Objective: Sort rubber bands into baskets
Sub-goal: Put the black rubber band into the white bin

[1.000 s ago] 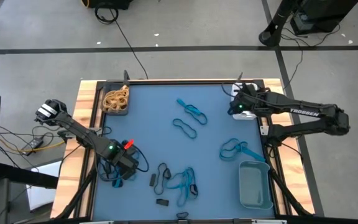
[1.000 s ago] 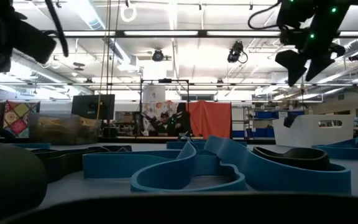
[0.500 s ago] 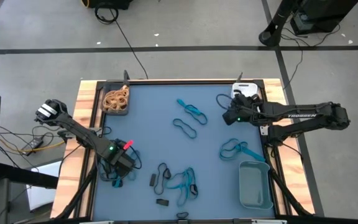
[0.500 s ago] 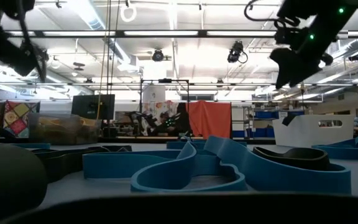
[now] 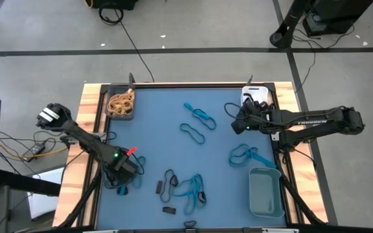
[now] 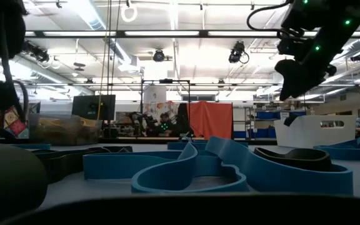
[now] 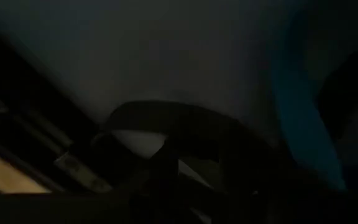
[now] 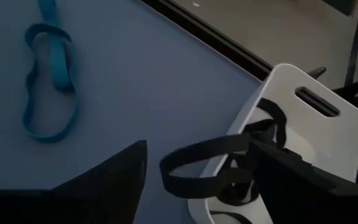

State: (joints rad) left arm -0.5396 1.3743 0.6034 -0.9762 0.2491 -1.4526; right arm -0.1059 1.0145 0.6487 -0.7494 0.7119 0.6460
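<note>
My right gripper hovers open over the mat, just left of the white basket, which holds black bands. One black band clings to one of its fingers. My left gripper is low over the mat's near left, beside a blue band; its wrist view is too dark to read. The dark tray at the far left holds tan bands. The grey-teal basket stands at the near right. Blue and black bands lie loose on the mat. My right gripper is open, and the black band is looped over one finger at the band's end. The rest of the loop sticks out into the gap between the fingers. It looks clear of the mat and beside the white basket's rim.
Loose blue bands lie mid-mat and near the right edge. Short black pieces lie near the front edge. Wooden table rims flank the blue mat. Cables lie on the floor beyond the table.
My right gripper has gone from above the white basket toward the table's left and a little nearer, with the black band trailing on its finger. My left gripper has gone down toward the mat and slightly toward the left edge.
</note>
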